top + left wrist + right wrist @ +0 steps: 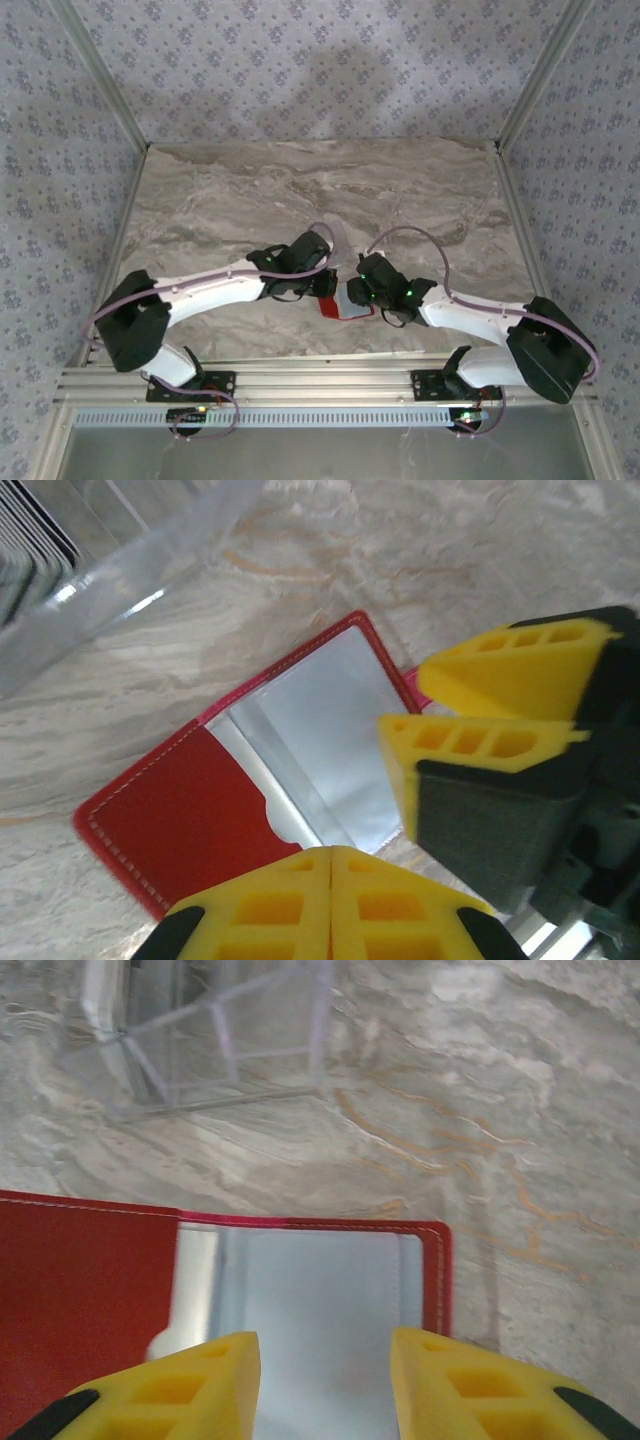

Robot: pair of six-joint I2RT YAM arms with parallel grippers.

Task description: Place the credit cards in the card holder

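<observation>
The card holder [346, 306] lies open on the marble table, red outside [185, 820] and grey-silver inside [320, 1290]. My left gripper [332, 852] is shut with nothing in it, its yellow fingertips pressed together just over the holder's near edge. My right gripper [325, 1348] hovers over the silver right-hand pocket with its jaws apart and nothing between them. Its yellow fingers [500, 660] reach in from the right in the left wrist view. Dark card edges [28, 538] stand inside a clear box. In the top view both grippers meet over the holder, left [318, 285] and right [362, 292].
A clear plastic box [215, 1045] stands on the marble just beyond the holder, at the upper left in the left wrist view [130, 575]. Patterned walls enclose the table [320, 190] on three sides. An aluminium rail [320, 385] runs along the near edge.
</observation>
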